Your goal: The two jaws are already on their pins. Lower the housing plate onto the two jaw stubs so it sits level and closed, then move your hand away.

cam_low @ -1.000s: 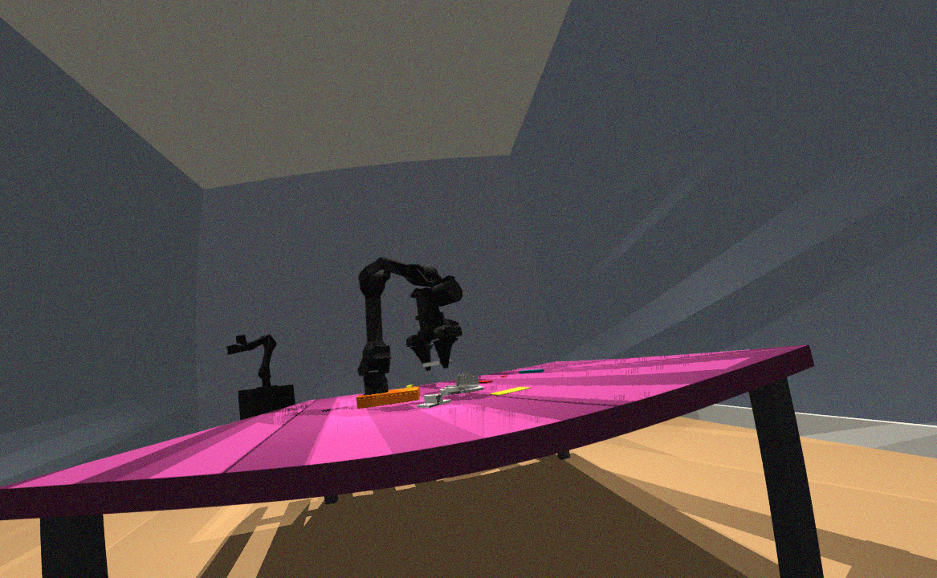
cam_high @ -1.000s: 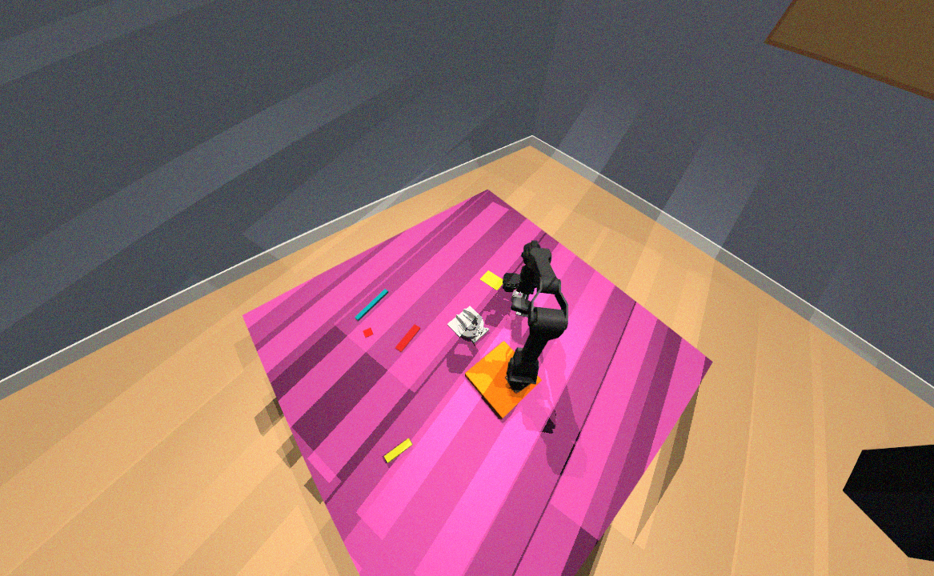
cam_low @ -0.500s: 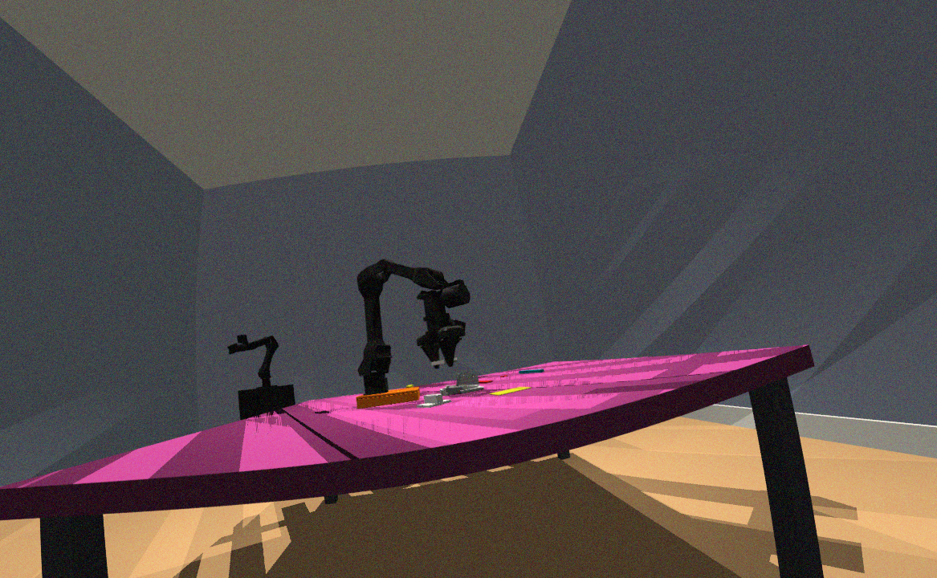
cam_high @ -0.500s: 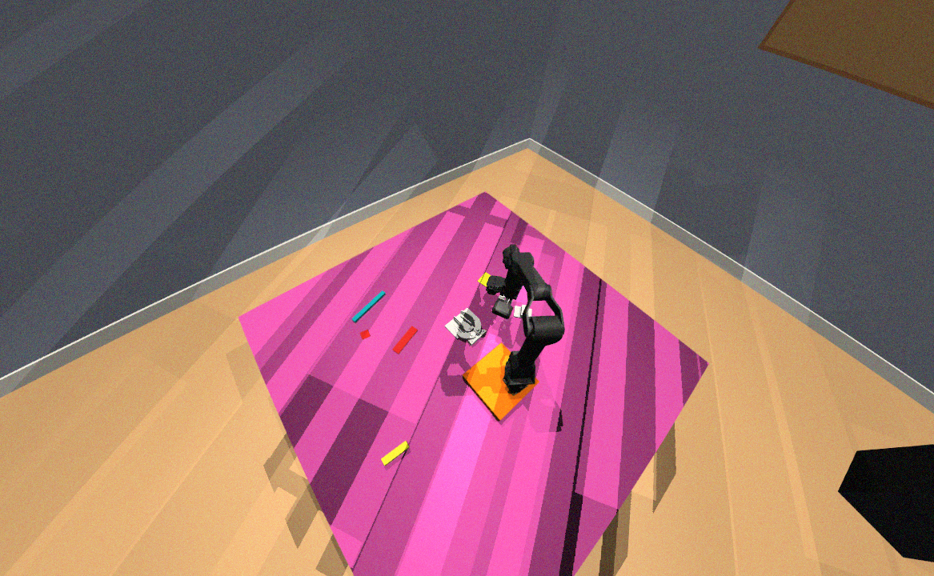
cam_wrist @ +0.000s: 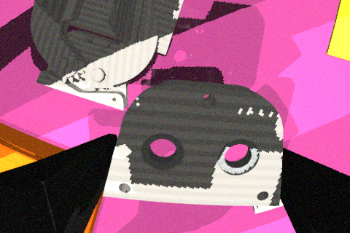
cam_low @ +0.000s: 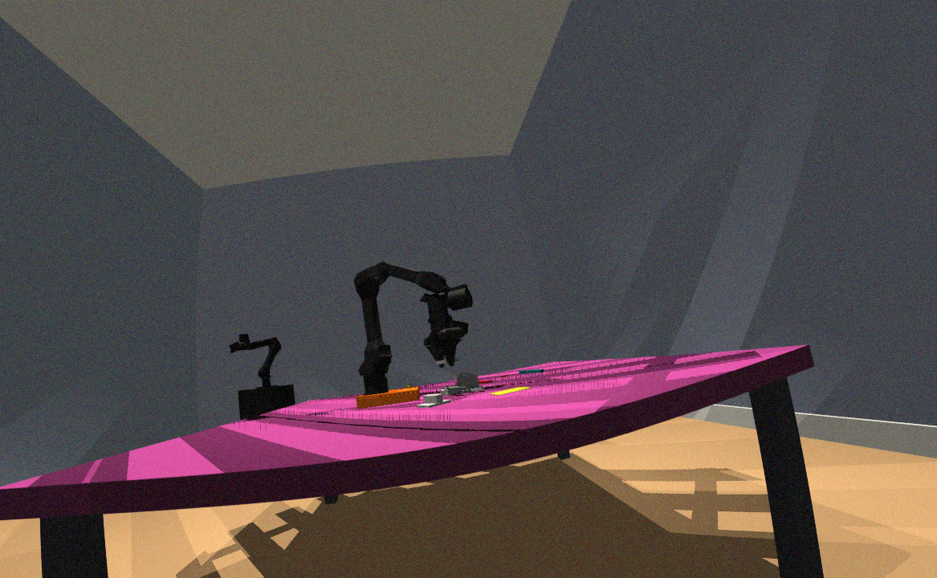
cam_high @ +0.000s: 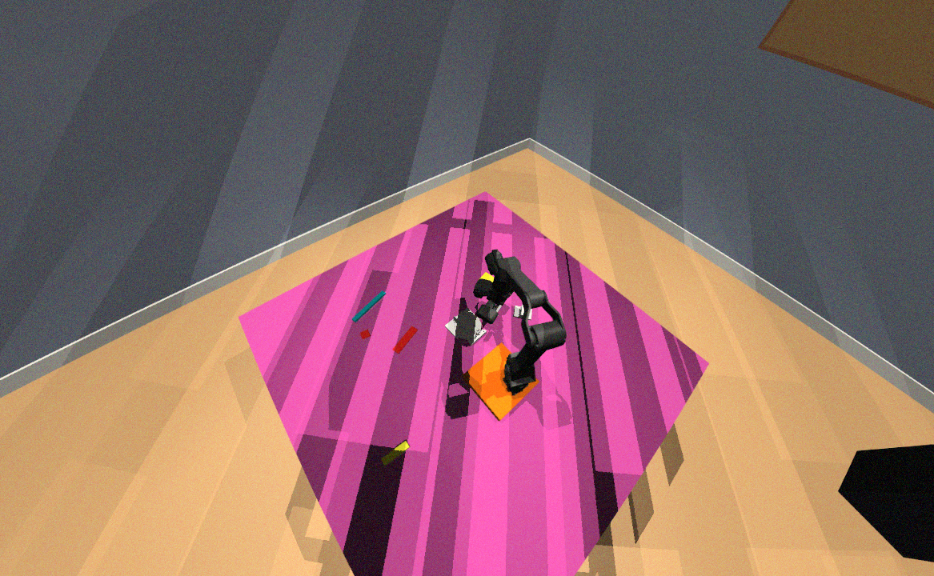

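My gripper (cam_wrist: 194,148) (cam_low: 444,364) is shut on the housing plate (cam_wrist: 197,116), a pale plate with a rounded far edge and two large round holes, partly in shadow. The plate is held flat between the black fingers, well above the table. The base assembly with the jaws (cam_wrist: 125,60) (cam_high: 453,326) (cam_low: 466,380) stands on the table, at the upper left of the wrist view, ahead and left of the plate and not under it. Most of it is in dark shadow. Some gear teeth and a round pin show at its near edge; I cannot make out both jaw stubs.
A white block (cam_high: 519,311) (cam_low: 432,399) stands near the hand. An orange slab (cam_high: 484,372) (cam_low: 389,397) (cam_wrist: 18,158) lies by the arm's base. A yellow piece (cam_high: 487,276) (cam_wrist: 339,25) lies beyond the hand. A red bar (cam_high: 405,340), a teal bar (cam_high: 369,306) and a yellow bar (cam_high: 396,452) lie farther off.
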